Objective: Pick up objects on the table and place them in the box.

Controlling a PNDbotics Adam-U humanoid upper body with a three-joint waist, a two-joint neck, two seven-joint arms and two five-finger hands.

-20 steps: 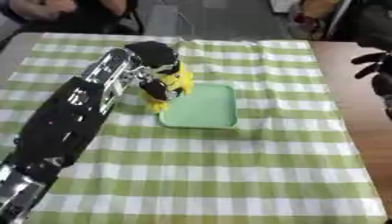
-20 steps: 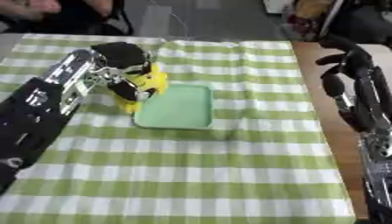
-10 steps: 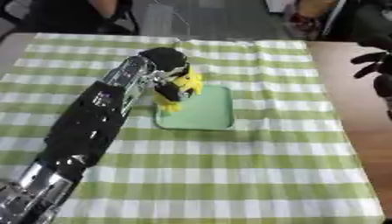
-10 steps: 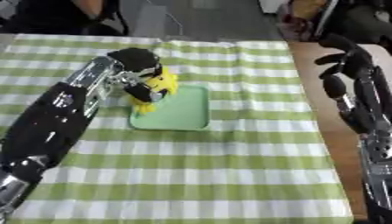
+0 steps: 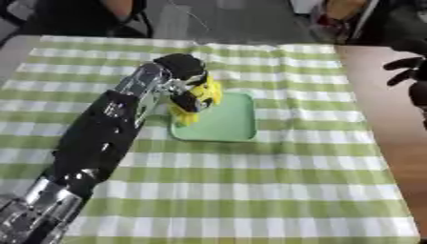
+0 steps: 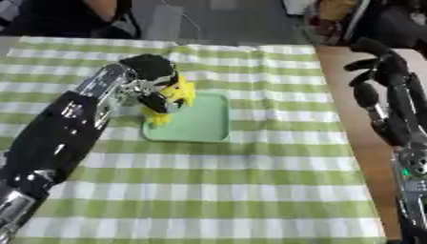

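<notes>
My left hand (image 5: 185,71) reaches across the checked cloth and is shut on a yellow object (image 5: 203,97) with dark markings. It holds that object over the left edge of a shallow light green tray (image 5: 227,125), the box here. Whether the yellow object touches the tray I cannot tell. My right hand (image 6: 373,66) hangs at the right edge over the bare wooden table, away from the tray, its fingers curled and holding nothing.
A green and white checked cloth (image 5: 250,190) covers most of the table, with bare wood (image 5: 383,109) along the right side. A person sits at the far edge, upper left. Grey floor shows beyond the cloth's far edge.
My left hand with the yellow object has shifted a little to the right, toward the tray's left edge. The whole view has also shifted slightly. The right hand has stayed in place.
</notes>
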